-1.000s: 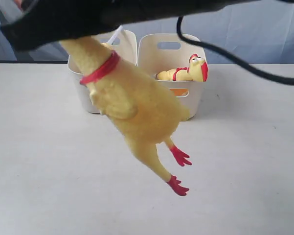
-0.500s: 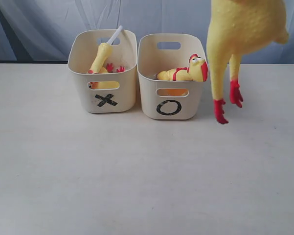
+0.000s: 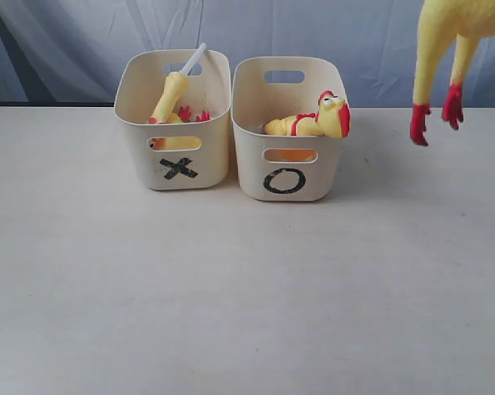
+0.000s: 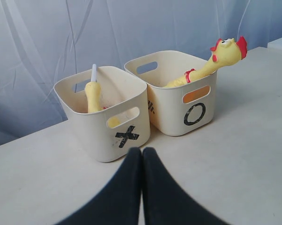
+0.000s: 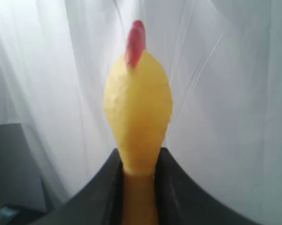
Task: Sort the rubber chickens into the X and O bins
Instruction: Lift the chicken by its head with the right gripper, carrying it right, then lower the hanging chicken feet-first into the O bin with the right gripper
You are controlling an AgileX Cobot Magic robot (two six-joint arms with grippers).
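Pale cloth hangs behind the cream tabletop [image 3: 231, 313]. High at the exterior view's right edge a rubber chicken [image 3: 469, 16] hangs clear of the surface with its red feet dangling, and its neck is pinched between the fingers of the right tool [image 5: 139, 161]. To its left stands the O bin [image 3: 286, 179], where another chicken [image 3: 313, 123] lies with its head over the rim. Just beside that, the X bin [image 3: 175, 169] holds a slim chicken [image 3: 171, 95] with a white tube [image 3: 193, 59] poking up. The left tool [image 4: 141, 151] faces both bins, fingers pressed together.
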